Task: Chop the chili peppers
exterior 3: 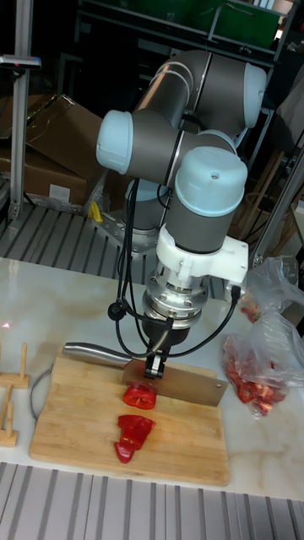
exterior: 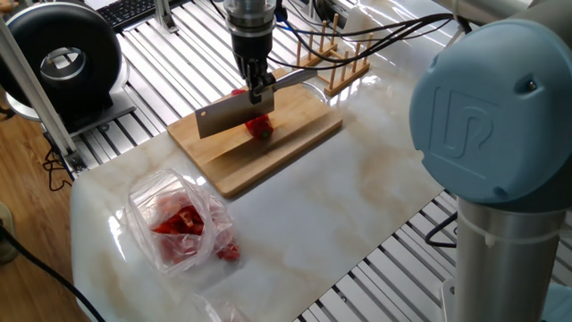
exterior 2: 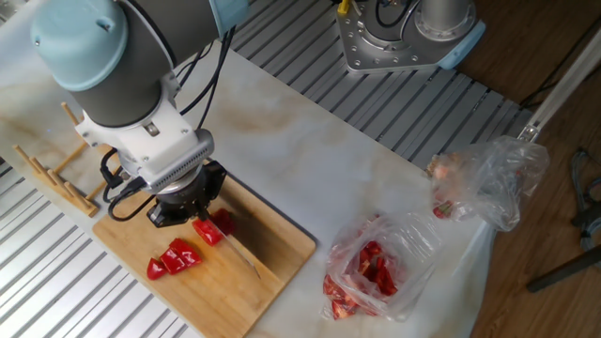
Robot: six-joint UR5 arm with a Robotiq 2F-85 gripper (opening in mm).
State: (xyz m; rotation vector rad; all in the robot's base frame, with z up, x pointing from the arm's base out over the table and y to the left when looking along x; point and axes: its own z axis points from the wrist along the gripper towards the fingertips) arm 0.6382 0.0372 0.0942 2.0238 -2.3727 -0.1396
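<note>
Red chili peppers lie cut in pieces on a wooden cutting board [exterior 2: 282, 246]: one piece [exterior: 260, 127] [exterior 2: 208, 230] [exterior 3: 139, 395] sits right under the blade, and a cluster of cut pieces [exterior 2: 173, 259] [exterior 3: 132, 433] lies beside it. My gripper [exterior: 256, 87] [exterior 3: 154, 368] is shut on a cleaver, whose broad steel blade [exterior: 223, 114] [exterior 3: 181, 386] hangs just above the board with its edge at the chili piece. The gripper's fingers are visible below the wrist in the other fixed view.
A see-through plastic bag [exterior: 175, 224] [exterior 2: 376, 268] with red pieces lies on the marble table beyond the board. A second crumpled bag [exterior 2: 488, 178] is near the table edge. A wooden rack [exterior: 335, 63] [exterior 2: 42, 169] stands by the board's far end.
</note>
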